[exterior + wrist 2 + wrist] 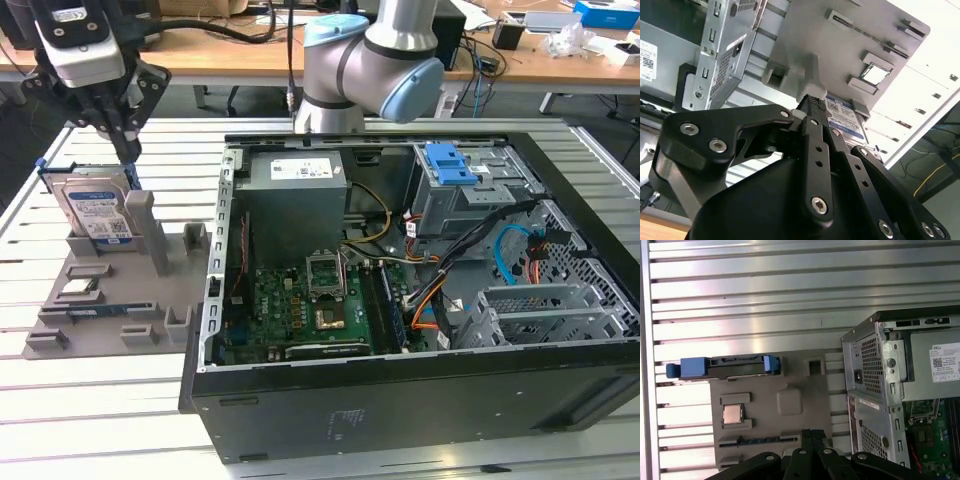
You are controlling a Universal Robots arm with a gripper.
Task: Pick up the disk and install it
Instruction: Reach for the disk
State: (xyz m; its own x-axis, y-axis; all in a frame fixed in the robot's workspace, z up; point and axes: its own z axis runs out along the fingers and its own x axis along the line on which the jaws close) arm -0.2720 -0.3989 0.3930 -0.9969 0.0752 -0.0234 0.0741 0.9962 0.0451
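The flat silver-metal disk with a white-and-blue label and blue plastic side rails (95, 215) (846, 117) (722, 367) stands upright on edge in a slot of a matte grey plastic fixture plate (110, 290) (805, 30) (765, 390). The plate lies on the ribbed aluminium worktop (100, 400) (740, 290).

From where I stand there is one black tool (127, 150) (812, 102) (812, 432). It hangs over the disk's top corner on the exterior view's right. Its two fingers are drawn close together into a narrow point, and I see nothing between them. I cannot tell whether the tip touches the disk.

Just beside the plate, toward the exterior view's right, one black metal computer case (400, 390) lies on its side with its panel off. Its perforated steel wall rises close to the fixture.

Inside the case I count:
- one boxy grey metal power supply (295, 195)
- one green circuit board (290, 315)
- one light-blue plastic latch plate (450, 165)

A tangle of coloured cables runs between them.

On the fixture plate, apart from the disk, one small square processor chip with a shiny lid (80, 290) (875, 74) (733, 414) sits in its own recess.

The silver arm with light-blue joint caps (370, 60) stands behind the case.
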